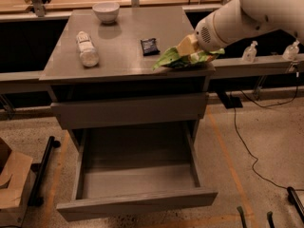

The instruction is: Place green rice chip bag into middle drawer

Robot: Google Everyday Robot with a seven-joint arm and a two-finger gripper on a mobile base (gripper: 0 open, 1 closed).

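The green rice chip bag (179, 59) is crinkly light green and hangs at the front right edge of the grey cabinet top (123, 42). My gripper (188, 46) is shut on its upper part, with the white arm reaching in from the upper right. The middle drawer (137, 175) is pulled wide open below and its grey floor is bare. It lies below and to the left of the bag.
A white bottle (87, 49) lies on its side at the left of the top. A small black packet (150, 46) lies just left of the bag. A white bowl (106, 11) stands at the back. A cardboard box (12, 184) sits on the floor at left; cables run at right.
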